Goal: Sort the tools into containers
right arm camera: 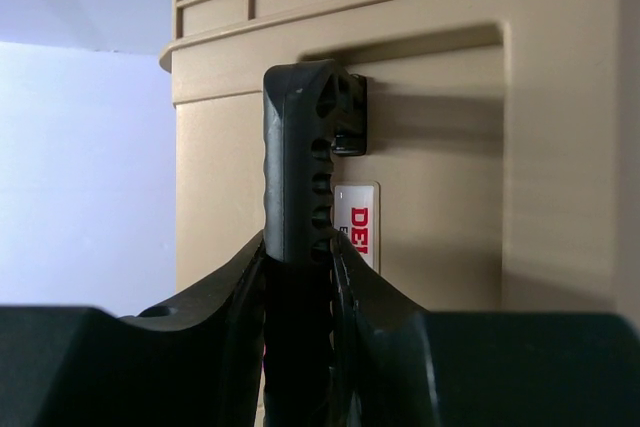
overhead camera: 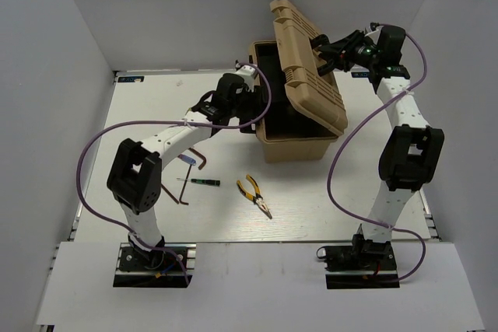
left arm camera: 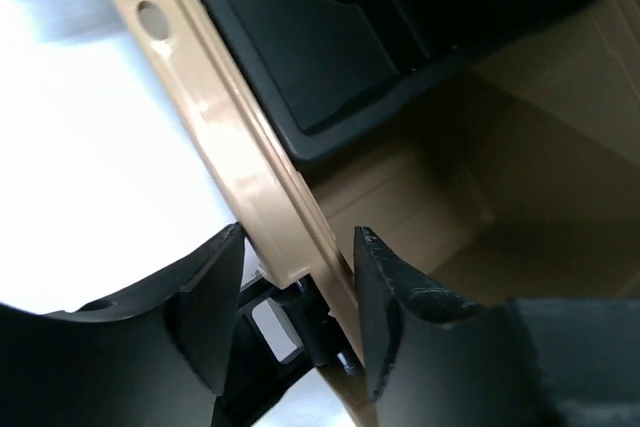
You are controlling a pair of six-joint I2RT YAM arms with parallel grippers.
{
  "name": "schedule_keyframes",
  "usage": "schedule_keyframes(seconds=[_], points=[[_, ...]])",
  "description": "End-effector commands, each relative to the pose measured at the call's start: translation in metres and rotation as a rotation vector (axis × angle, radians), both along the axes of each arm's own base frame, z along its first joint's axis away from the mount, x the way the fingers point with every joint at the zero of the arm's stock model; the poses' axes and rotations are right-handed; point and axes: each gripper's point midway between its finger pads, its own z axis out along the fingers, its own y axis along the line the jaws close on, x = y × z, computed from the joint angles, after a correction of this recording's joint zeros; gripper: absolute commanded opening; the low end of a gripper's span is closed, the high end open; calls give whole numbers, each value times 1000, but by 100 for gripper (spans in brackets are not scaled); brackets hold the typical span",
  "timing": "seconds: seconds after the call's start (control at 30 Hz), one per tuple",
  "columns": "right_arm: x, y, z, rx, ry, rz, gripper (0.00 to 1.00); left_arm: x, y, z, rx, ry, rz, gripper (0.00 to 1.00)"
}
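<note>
Top view: white table [overhead camera: 327, 207], tan plastic toolbox [overhead camera: 299, 145] at centre far, its tan ribbed lid [overhead camera: 307, 68] raised and tilted over the box's right side. Right gripper [overhead camera: 331, 46] at the handle on the lid's outer face; left gripper [overhead camera: 250, 103] at the box's left wall. Tools lie on the table near and left of the box, none inside that I can see: yellow-and-black-handled pliers [overhead camera: 254, 194] closest to centre, short black-green stick tool [overhead camera: 201, 182] just left of them, one dark reddish L-shaped hex key [overhead camera: 196, 162] farther back, a second hex key [overhead camera: 185, 192] nearer. All well apart from both grippers. Left wrist view: left gripper [left arm camera: 298, 312] straddles the toolbox's tan rim [left arm camera: 230, 157], one finger outside over the table, the other inside the box. Jaws stand apart with the rim between them; cannot tell whether they press on it. Black inner tray [left arm camera: 300, 47] sits in the box beyond. Right wrist view: right gripper [right arm camera: 298, 267] clamped on a black ribbed handle [right arm camera: 300, 147] standing upright against the tan lid, both fingers [right arm camera: 225, 292] tight to its sides.
</note>
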Motion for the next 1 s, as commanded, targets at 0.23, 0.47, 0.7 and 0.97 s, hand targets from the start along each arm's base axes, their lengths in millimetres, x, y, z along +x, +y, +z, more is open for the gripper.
schedule_keyframes(seconds=[0.23, 0.47, 0.7, 0.97], points=[[-38, -44, 136, -44, -385, -78, 0, 4, 16, -13, 158, 11, 67, 42], [-44, -69, 135, -72, -382, -93, 0, 8, 29, -22, 191, 16, 113, 39], [-53, -97, 133, -256, -381, -143, 0, 4, 42, -23, 195, 17, 147, 38], [-59, -121, 103, -403, -305, -155, 0, -2, 56, -36, 218, 30, 171, 37]])
